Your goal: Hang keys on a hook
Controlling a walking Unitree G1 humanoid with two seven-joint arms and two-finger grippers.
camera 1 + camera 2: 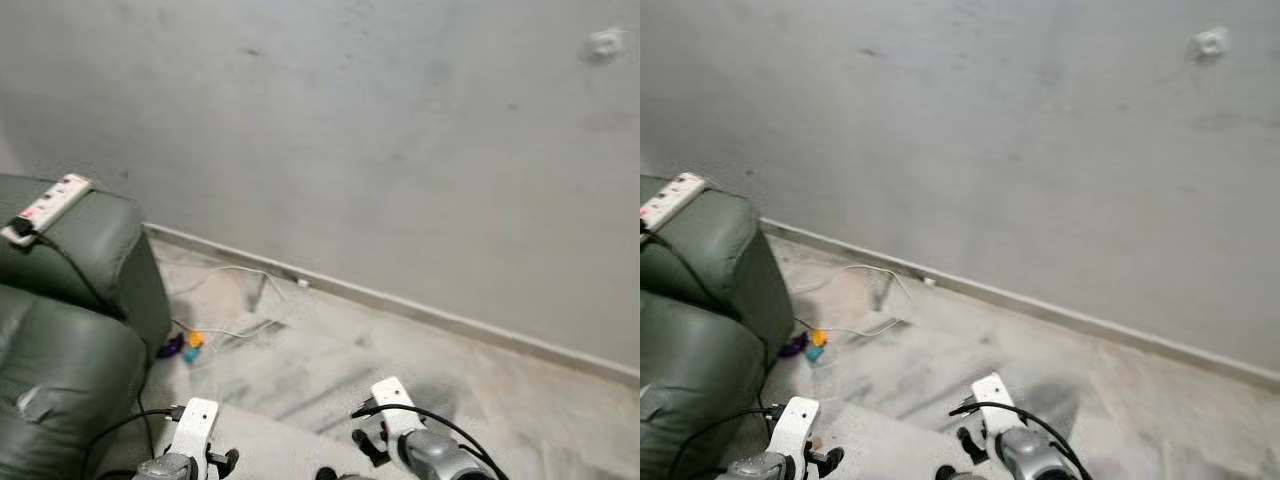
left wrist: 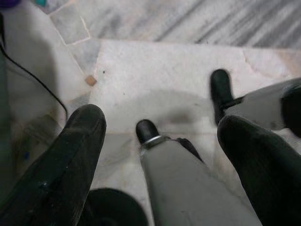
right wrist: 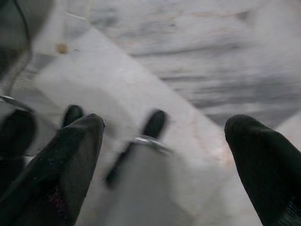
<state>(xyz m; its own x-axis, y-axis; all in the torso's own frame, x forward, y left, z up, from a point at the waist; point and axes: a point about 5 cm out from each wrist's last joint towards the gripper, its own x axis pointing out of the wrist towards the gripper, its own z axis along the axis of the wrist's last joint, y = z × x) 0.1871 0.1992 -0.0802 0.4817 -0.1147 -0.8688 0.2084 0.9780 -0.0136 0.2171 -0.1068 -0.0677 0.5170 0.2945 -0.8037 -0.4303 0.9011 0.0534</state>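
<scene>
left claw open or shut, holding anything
Open and empty: in the left wrist view the left claw has its two black fingers spread wide, with only floor and a robot leg between them.

arms: silver, white wrist brackets | cables: black | left tool [image 2: 160, 136], right tool [image 3: 164, 132]: blunt black fingers

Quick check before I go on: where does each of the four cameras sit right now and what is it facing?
Left and right eye views: on the head, looking forward and down at a grey wall, a green sofa with a power strip on its arm, and coloured keys on the floor; both forearms show.
Left wrist view: looks down past the left gripper, jaws apart, at the floor and the robot's legs.
Right wrist view: the same past the right gripper, jaws apart.
Both wrist views share the marble floor.
</scene>
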